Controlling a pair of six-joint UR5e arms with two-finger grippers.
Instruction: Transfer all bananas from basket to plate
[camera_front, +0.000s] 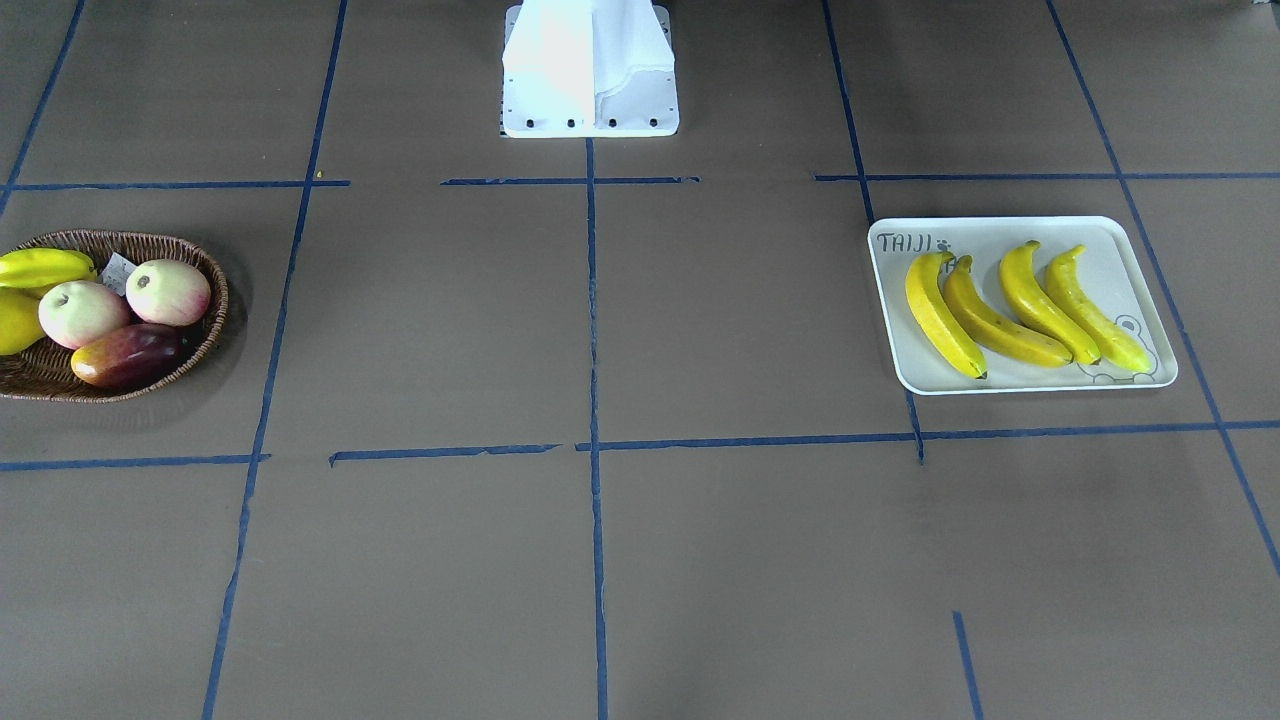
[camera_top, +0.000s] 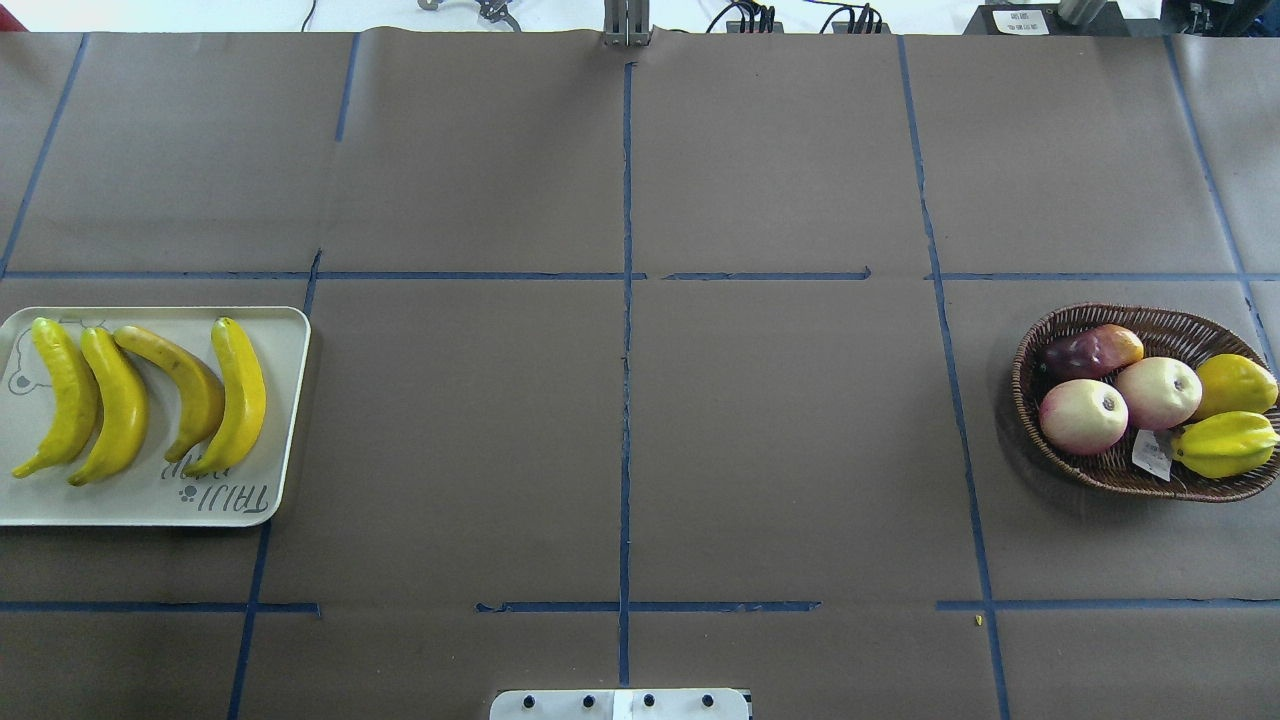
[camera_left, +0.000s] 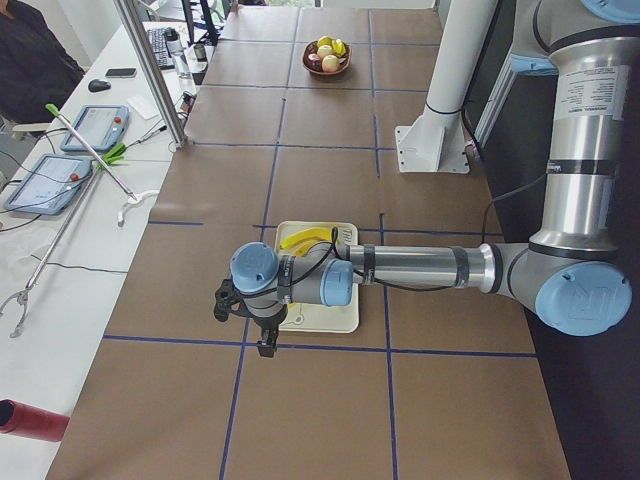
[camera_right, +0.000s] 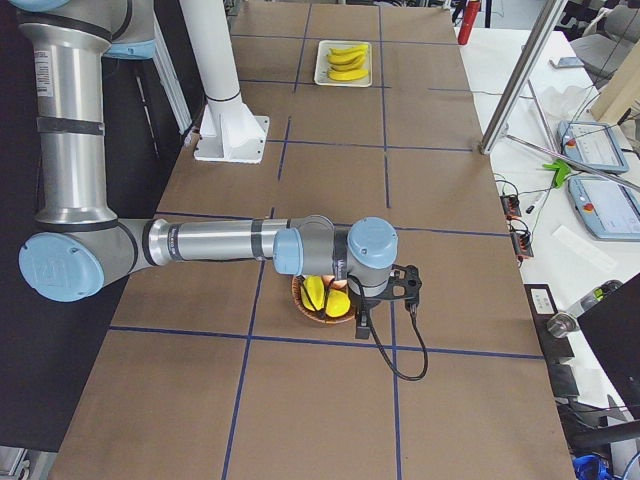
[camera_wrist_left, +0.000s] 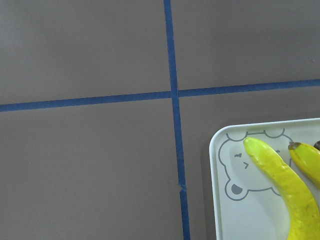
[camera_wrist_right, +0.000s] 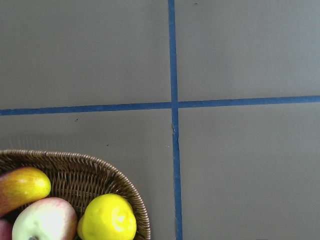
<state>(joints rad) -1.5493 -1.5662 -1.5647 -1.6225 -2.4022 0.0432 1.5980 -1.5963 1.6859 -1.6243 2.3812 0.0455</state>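
Observation:
Several yellow bananas (camera_front: 940, 315) (camera_top: 240, 395) lie side by side on the white plate (camera_front: 1130, 260) (camera_top: 285, 330), whose bear-printed corner (camera_wrist_left: 250, 215) shows in the left wrist view with a banana tip (camera_wrist_left: 280, 175). The wicker basket (camera_front: 130, 240) (camera_top: 1100, 315) (camera_wrist_right: 100, 170) holds two pink-cream round fruits, a red-purple mango-like fruit, a lemon and a starfruit. My left gripper (camera_left: 243, 322) hangs above the plate's outer end. My right gripper (camera_right: 385, 300) hangs above the basket's outer side. Both show only in the side views, so I cannot tell whether they are open or shut.
The robot's white base (camera_front: 590, 70) stands at the table's middle edge. Blue tape lines grid the brown table (camera_top: 620, 400). Tablets, cables and a seated person (camera_left: 30, 60) are at a side bench beyond a metal post (camera_left: 150, 70).

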